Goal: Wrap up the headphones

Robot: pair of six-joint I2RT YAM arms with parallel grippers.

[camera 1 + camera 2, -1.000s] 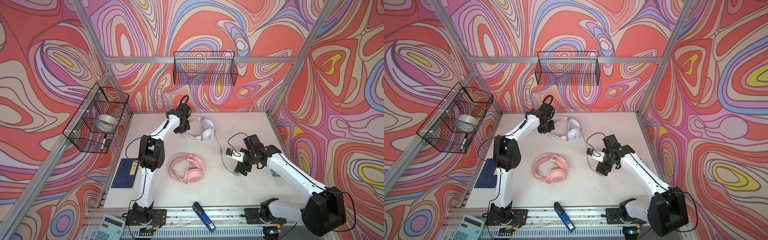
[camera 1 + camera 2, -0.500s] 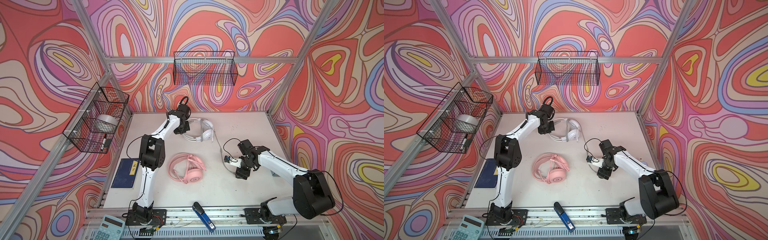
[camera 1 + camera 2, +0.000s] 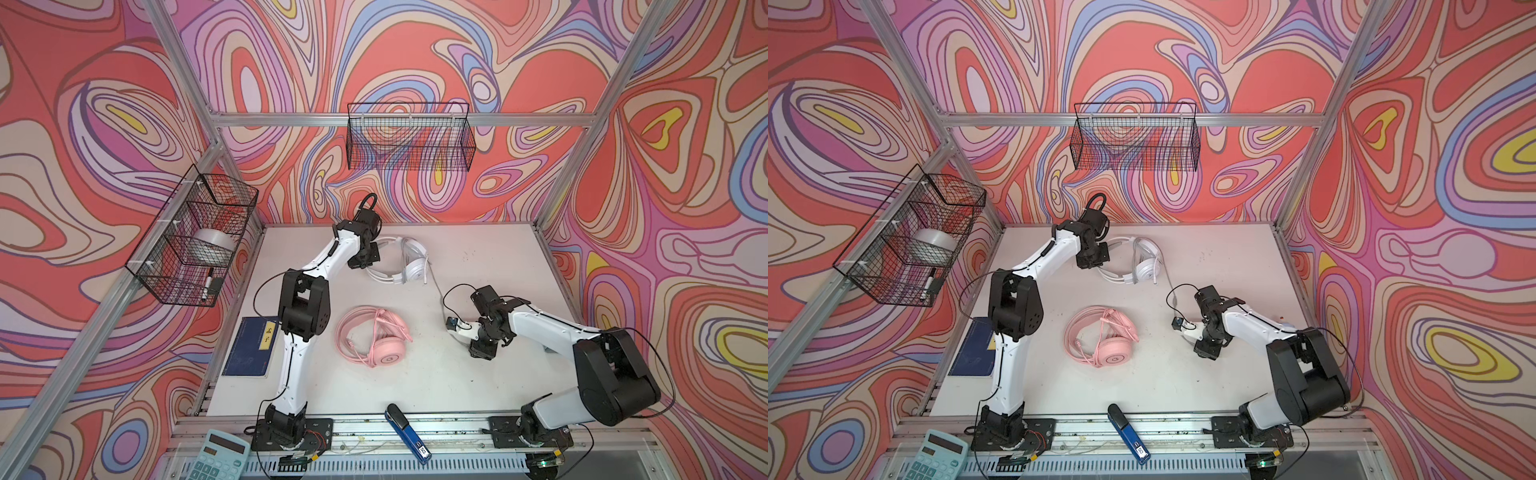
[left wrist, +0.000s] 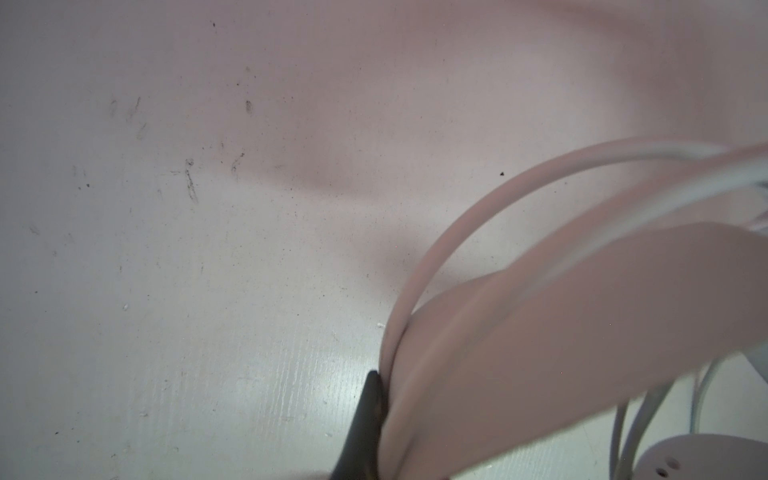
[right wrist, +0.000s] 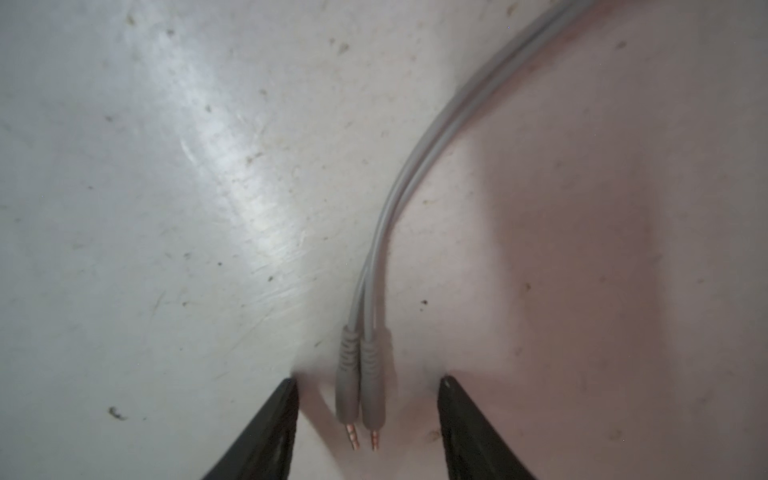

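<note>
Currently: left claw (image 3: 365,261) reaches to the far side of the worktop (image 3: 490,257) and is clenched on the headband (image 4: 540,332) of the white headphones (image 3: 411,266). Left wrist view confirms this: one black finger (image 4: 368,411) is pressed flat against the band, and the other finger is hidden behind it. White set lies near the back wall, with the band curving toward the left claw.

Grey cable (image 3: 434,282) leaves the white earcup and runs across the worktop toward the right claw (image 3: 482,347). In the right wrist view the cable is a doubled strand ending in two grey plugs (image 5: 359,374), side by side, flat on the worktop. Right claw is released, jaws parted, with one finger (image 5: 270,428) on each side of the plugs. A gap shows on both sides; nothing is gripped.

Pink headphones (image 3: 386,347) lie mid-worktop between the two arms, well apart from both claws. Their pink cable lies in loops at the headband.

Also noted: blue notebook (image 3: 249,347) at the left edge. Calculator (image 3: 220,455) and blue oblong device (image 3: 407,432) sit at the front rail.
</note>
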